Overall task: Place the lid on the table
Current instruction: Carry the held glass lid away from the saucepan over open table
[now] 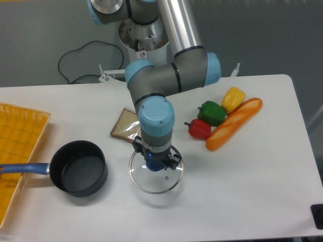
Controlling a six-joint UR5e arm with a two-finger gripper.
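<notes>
The lid (153, 183) is a round clear glass disc with a metal rim. It hangs from my gripper above the white table (242, 191), right of the black saucepan. My gripper (154, 164) points straight down over the lid's centre. Its fingers stand close on either side of the small blue knob (153, 166), shut on it. The wrist hides most of the knob and the fingertips. The rim is clear of the tabletop.
A black saucepan (79, 174) with a blue handle sits left of the lid, empty. A yellow-orange grid tray (17, 146) is at the left edge. A bread slice (123, 126), red, green and yellow peppers (211, 112) and a baguette (234, 123) lie behind and to the right.
</notes>
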